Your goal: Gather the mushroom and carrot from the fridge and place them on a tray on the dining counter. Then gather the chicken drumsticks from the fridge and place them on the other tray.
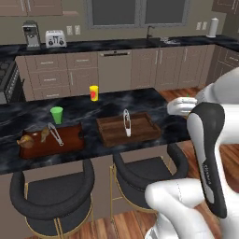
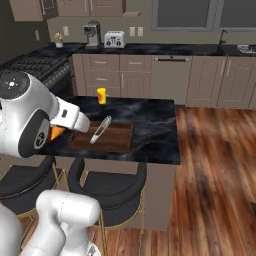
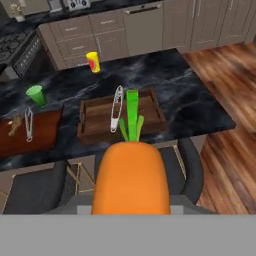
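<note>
Orange, tapered carrot (image 3: 129, 177) with green leafy top large in the foreground of the hand view, clamped in the two-finger gripper (image 2: 60, 131), jaws part-way closed on it, fingertips hidden behind the root. In the right base view, an orange tip poking out below the white forearm, above the near left edge of the black white-veined marble dining counter (image 1: 140, 100).

On that counter, a dark brown wooden tray (image 1: 127, 128) with raised rim, silver tongs (image 1: 126, 123) lying across it. To its left, well apart from the carrot, a reddish-brown tray (image 1: 70, 137) carrying a second pair of silver tongs (image 1: 55, 134) and golden-brown chicken drumsticks (image 1: 28, 140) at its left end. Behind that tray, a small green cup (image 1: 56, 114); farther back, a yellow cup (image 1: 94, 93) with a red mark. Below the counter edge, two black round stools (image 1: 51, 196) with gold legs.

Carrot held short of the dark brown tray, not touching it, leafy top pointing toward the tray.
</note>
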You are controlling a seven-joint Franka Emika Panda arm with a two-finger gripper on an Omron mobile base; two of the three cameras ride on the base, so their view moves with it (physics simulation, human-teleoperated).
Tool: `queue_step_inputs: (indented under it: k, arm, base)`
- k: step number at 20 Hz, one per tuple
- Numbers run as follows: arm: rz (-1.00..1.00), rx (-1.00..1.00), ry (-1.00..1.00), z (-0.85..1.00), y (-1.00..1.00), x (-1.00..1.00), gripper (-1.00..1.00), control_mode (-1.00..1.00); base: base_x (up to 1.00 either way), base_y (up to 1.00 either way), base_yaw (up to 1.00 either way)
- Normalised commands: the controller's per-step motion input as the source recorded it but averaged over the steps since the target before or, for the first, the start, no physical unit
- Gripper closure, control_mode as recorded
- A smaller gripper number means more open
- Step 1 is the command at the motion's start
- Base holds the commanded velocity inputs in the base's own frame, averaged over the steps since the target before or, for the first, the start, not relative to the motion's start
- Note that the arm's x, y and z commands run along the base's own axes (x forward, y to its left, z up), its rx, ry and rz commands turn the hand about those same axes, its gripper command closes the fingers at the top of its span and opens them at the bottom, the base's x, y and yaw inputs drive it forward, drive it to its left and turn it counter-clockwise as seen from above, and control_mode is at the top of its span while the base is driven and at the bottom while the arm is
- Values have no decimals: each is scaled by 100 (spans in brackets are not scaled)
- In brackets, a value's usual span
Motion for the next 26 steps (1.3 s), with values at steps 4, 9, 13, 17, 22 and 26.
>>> queue_step_inputs:
  k: [4,9,13,17,22,26]
  arm:
    - [2,0,30,-67,8,95,100,-100]
    - [6,-1,15,-64,15,86,100,-100]
    - [4,-5,1,-52,3,72,100,-100]
    - [2,-11,0,-46,0,53,100,-100]
    - [0,-6,0,-35,-9,69,100,-100]
    - [0,0,0,-37,-8,70,100,-100]
  base:
    - [0,0,0]
    - [0,0,0]
    - [0,0,0]
    - [0,0,0]
    - [0,0,0]
    - [0,0,0]
